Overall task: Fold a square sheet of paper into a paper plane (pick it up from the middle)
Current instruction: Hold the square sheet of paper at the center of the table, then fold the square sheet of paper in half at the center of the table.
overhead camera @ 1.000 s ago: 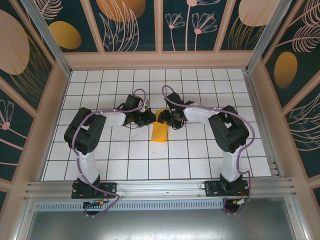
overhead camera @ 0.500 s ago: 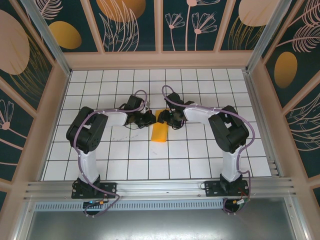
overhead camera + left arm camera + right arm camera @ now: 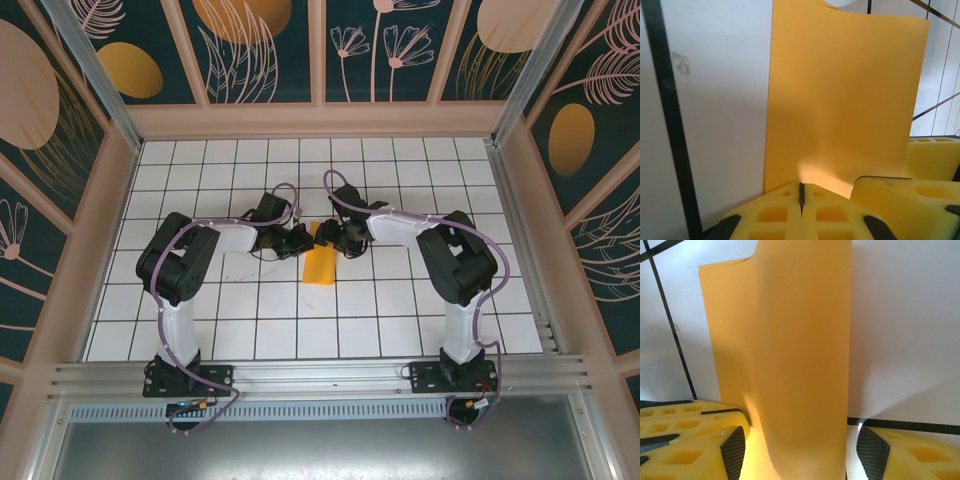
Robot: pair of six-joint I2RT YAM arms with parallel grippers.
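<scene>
The square sheet of paper lies on the white tiles as a folded orange-yellow rectangle between both arms. No paper plane is in view. My left gripper is shut, its yellow pads pressed together with their tips at the paper's near edge; nothing shows in the slit between them. My right gripper is open. In the right wrist view a raised flap of the paper curves up between its spread fingers, around the right gripper. One yellow finger of the right gripper rests beside the left pads.
The white gridded table is boxed in by wooden-framed walls with printed orange ovals. An aluminium rail runs along the near edge by the arm bases. Open tiles lie left, right and behind the paper.
The left arm has edged right, bringing its shut gripper closer against the paper. The right gripper and the paper have stayed nearly still.
</scene>
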